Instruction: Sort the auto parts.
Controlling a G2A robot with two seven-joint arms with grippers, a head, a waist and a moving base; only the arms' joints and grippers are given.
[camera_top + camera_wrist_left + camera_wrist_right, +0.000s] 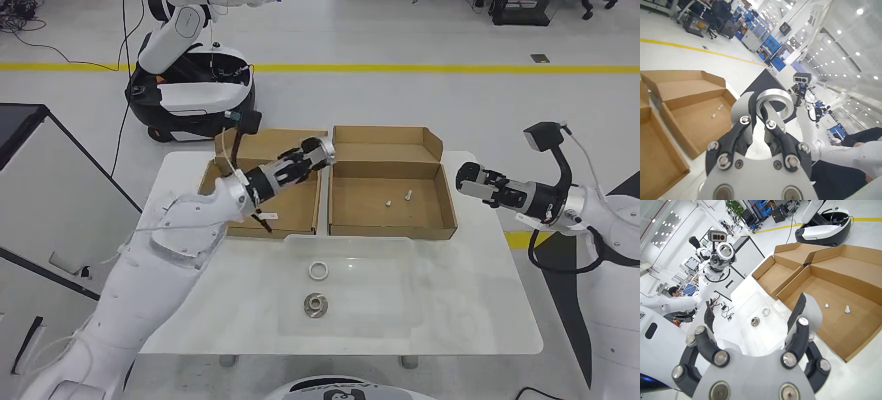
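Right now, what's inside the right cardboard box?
Inside the right cardboard box lie a small bolt and a small round fastener, apart. The right end effector, open, covers a patch of floor along one wall in its wrist view.

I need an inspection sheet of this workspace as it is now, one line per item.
Surface: white table; left box and right box, cardboard, open, at its far side; clear tray nearer.
Job's things: small ring and flange in the tray; a bolt and a small round fastener in the right box; large ring in the left claw.
Clutter: nothing seen.
Grippers: left claw shut on the large ring, raised by the boxes; right claw open, empty.
Cables: black cable on the floor behind.
Surroundings: parked robot base, yellow floor line.
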